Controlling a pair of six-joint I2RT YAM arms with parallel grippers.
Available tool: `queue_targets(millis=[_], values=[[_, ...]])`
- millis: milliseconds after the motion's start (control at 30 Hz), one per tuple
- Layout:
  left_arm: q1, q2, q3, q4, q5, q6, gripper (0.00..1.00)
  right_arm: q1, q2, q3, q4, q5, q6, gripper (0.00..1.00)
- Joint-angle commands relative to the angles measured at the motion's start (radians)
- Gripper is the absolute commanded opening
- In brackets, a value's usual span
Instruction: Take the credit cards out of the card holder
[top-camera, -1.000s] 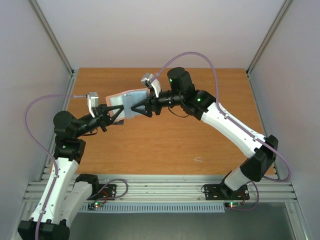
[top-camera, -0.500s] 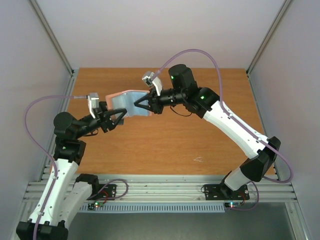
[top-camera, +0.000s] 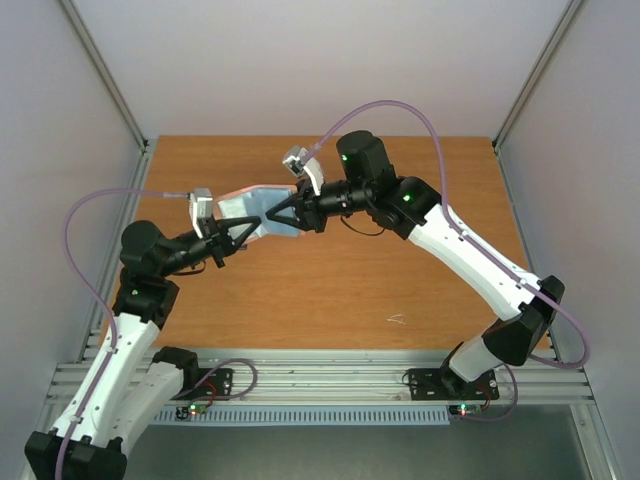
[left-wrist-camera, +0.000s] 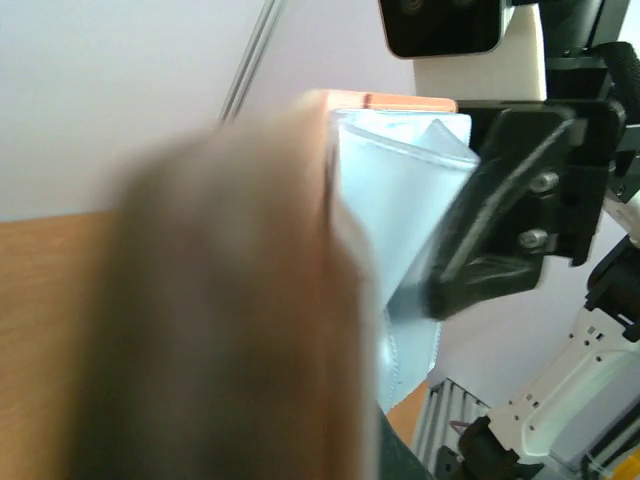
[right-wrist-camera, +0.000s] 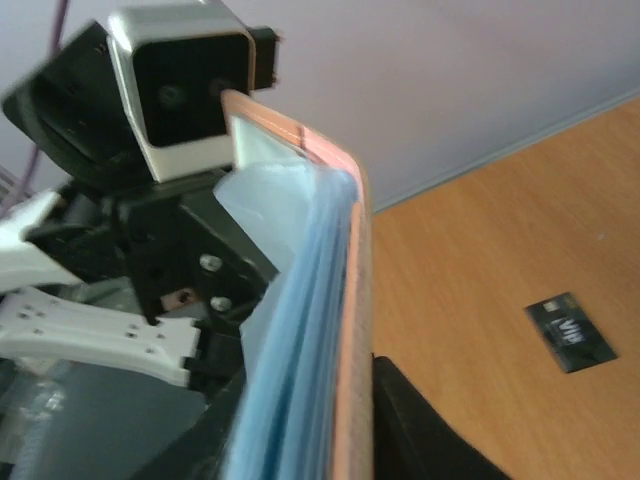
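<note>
left arm: My left arm (top-camera: 125, 330) rises along the left edge of the top view, elbow bent, forearm reaching right toward the centre.
left gripper: My left gripper (top-camera: 240, 233) is narrow, pinched on the lower left edge of the card holder.
card holder: The card holder (top-camera: 248, 207) hangs above the table (top-camera: 380, 290) at upper centre, spread open between my two grippers, light blue inside showing.
right gripper: My right gripper (top-camera: 273, 212) is narrow, clamped on the holder's right panel.
right arm: My right arm (top-camera: 470, 260) arches from the lower right up to the centre, wrist pointing left.
dark card: The dark card (right-wrist-camera: 570, 332) lies flat on the wood at lower right of the right wrist view, apart from the holder.
change: Since a second ago my left arm has shifted right, and the holder is opened about as wide as before.
</note>
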Motion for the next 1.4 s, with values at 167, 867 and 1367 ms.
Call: queue_targets(millis=[167,867,1367], values=[[0.019,-0.03,-0.016,0.098,-0.067,-0.079,0.0,-0.103,-0.112,0.007,-0.125,-0.055,-0.048,0.58],[0.022,-0.04,0.009,0.116,0.135,0.031,0.0,-0.118,0.018,0.169,-0.352,0.02,-0.202,0.74],[0.02,-0.044,0.017,0.139,0.19,0.083,0.0,-0.067,0.038,0.184,-0.319,-0.102,-0.263,0.42]])
